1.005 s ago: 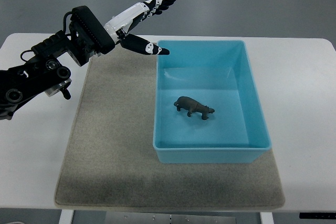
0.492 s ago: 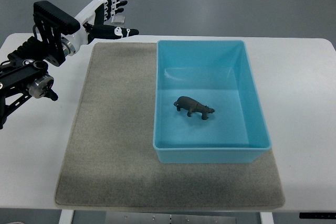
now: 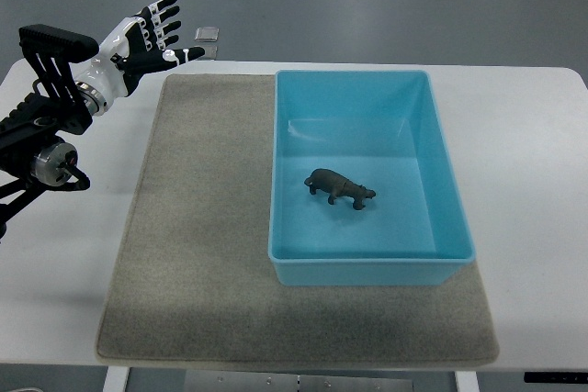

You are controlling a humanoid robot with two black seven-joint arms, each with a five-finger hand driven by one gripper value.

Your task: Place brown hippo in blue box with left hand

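Hippo in the box, hand up and away.

A white table [image 3: 542, 135] holds a big grey mat [image 3: 193, 254]. On the mat's right half sits the blue box [image 3: 441, 181], touching no table edge. The left hand [image 3: 142, 39] is at the far left corner of the table, well apart from the box, with its fingers [image 3: 165, 8] spread wide (it holds nothing and touches nothing). The left side of the mat is bare. The brown hippo [image 3: 340, 188] stands on its feet near the middle of the box floor, away from all four walls.
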